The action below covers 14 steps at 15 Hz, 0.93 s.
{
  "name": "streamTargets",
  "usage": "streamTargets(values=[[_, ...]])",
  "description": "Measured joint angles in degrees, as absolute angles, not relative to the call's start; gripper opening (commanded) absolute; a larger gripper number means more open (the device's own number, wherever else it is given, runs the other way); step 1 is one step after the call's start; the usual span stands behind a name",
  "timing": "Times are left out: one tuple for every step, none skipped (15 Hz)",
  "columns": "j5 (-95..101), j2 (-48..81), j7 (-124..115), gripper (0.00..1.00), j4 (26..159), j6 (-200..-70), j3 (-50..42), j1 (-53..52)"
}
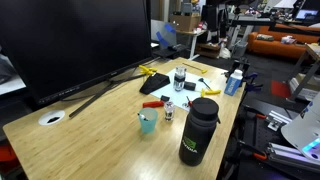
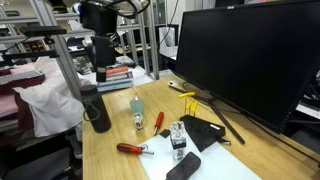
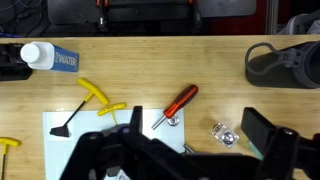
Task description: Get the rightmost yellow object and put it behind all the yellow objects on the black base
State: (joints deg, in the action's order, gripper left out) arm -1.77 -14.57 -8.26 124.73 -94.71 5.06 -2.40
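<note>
From the wrist view I saw the gripper (image 3: 195,140) hanging high over the wooden desk, its jaws spread wide with nothing between them. My landmark was the white sheet (image 3: 62,140) of paper on the desk. The rightmost yellow piece (image 3: 93,94) lay at the sheet's upper edge, partly on the paper, untouched. Its long axis ran nearly level along the sheet's upper edge, rising slightly to the right. A red screwdriver (image 3: 182,100) lay just right of the sheet, almost under the jaws. So I judged the piece sat up and left of the pincer in this view, a sideways move across the sheet with the wrist turned to cross that axis. Beyond the sheet, the yellow cluster (image 1: 150,71) rested on the black base.
</note>
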Motion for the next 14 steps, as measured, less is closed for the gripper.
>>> streamTargets(values=[[-1.77, -14.59, -8.27, 1.0, 124.73, -94.74, 5.06, -2.4], [-1.77, -14.59, -8.26, 1.0, 124.73, -94.74, 5.06, -2.4], [-1.77, -14.58, -8.31, 1.0, 124.78, -94.79, 4.97, -2.39], [-1.78, -14.59, -8.63, 1.0, 124.93, -95.02, 4.74, -2.33], [-1.78, -14.6, -9.49, 1.0, 125.29, -95.49, 4.35, -2.22], [-1.78, -14.6, -10.59, 1.0, 125.83, -96.25, 3.89, -1.99], [-1.78, -14.63, -12.07, 1.0, 126.59, -97.21, 3.34, -1.67], [-1.77, -14.67, -13.85, 1.0, 127.49, -98.12, 2.81, -1.17], [-1.78, -14.72, -15.7, 1.0, 128.45, -99.07, 2.32, -0.63], [-1.79, -14.76, -17.36, 1.0, 129.28, -99.66, 1.91, -0.16], [-1.79, -14.79, -18.31, 1.0, 129.83, -100.03, 1.68, 0.16], [-1.81, -14.81, -18.89, 1.0, 130.0, -100.23, 1.62, 0.26], [-1.86, -14.87, -19.28, 1.0, 130.01, -100.31, 1.65, 0.22], [-1.88, -14.95, -19.5, 1.0, 130.01, -100.34, 1.72, 0.2]])
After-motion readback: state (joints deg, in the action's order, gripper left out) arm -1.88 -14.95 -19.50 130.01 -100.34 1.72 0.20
